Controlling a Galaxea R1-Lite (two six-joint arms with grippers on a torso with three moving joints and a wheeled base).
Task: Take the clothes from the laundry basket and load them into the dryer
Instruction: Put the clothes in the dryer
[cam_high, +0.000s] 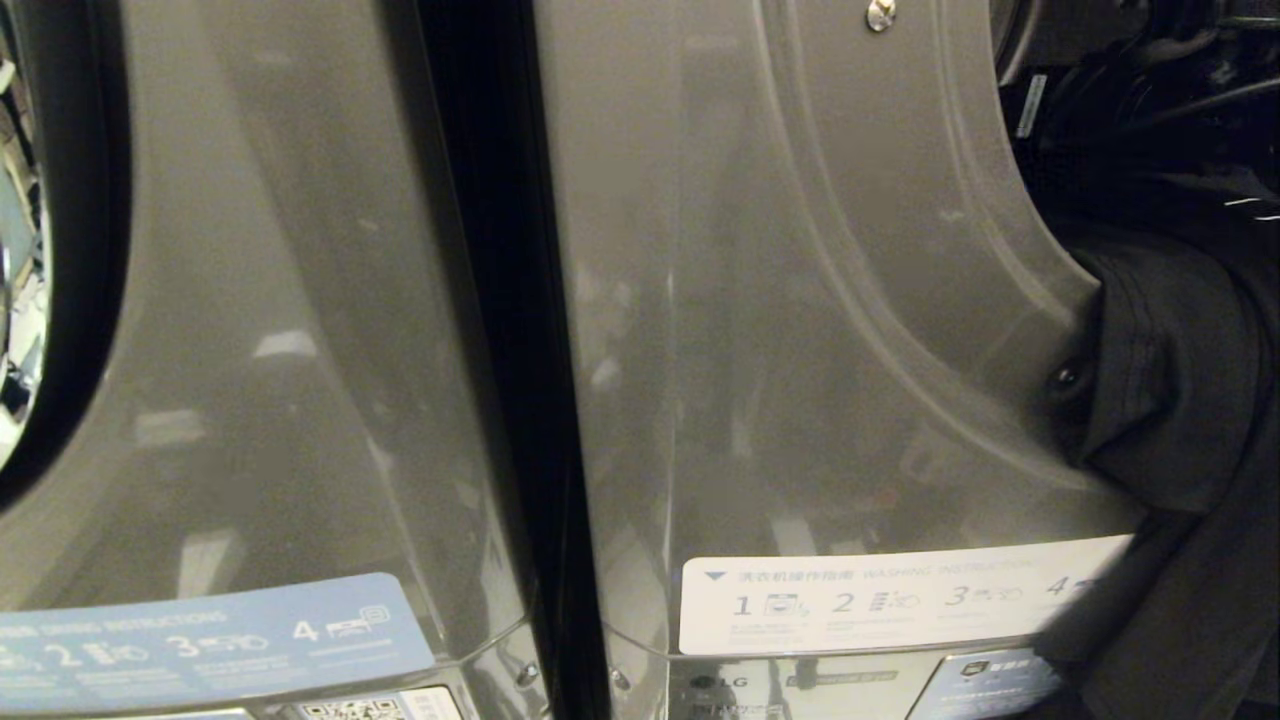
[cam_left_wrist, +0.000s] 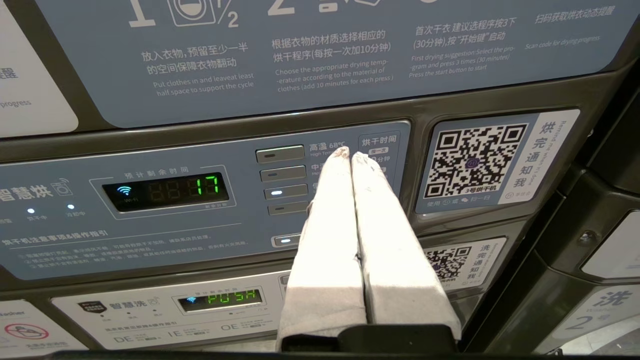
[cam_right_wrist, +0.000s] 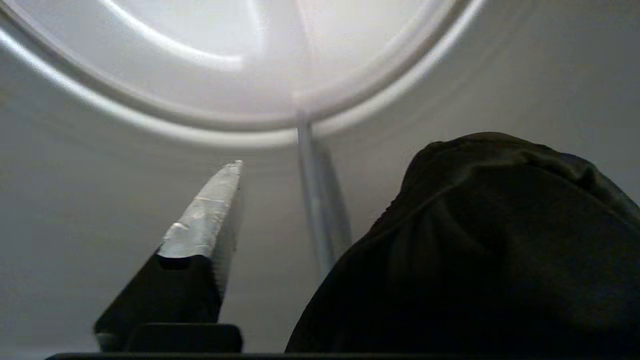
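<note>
Head view: two dark grey glossy metal machine fronts stand side by side with a black gap between them. The right-hand one, the dryer (cam_high: 800, 330), bears a white instruction label along its lower edge. At its round opening on the right edge, soft charcoal fabric clothes (cam_high: 1170, 400) with a stitched seam drape over the rim and hang down the front.

Left wrist view: the left gripper (cam_left_wrist: 350, 154), fingers wrapped in white and pressed together, points at a blue-grey control panel (cam_left_wrist: 150, 200) showing a green 17.

Right wrist view: inside the pale drum (cam_right_wrist: 100, 175), one taped finger (cam_right_wrist: 207, 215) of the right gripper stands free; the other is hidden behind the bunched black cloth (cam_right_wrist: 475, 250), so spread or closed cannot be told.
</note>
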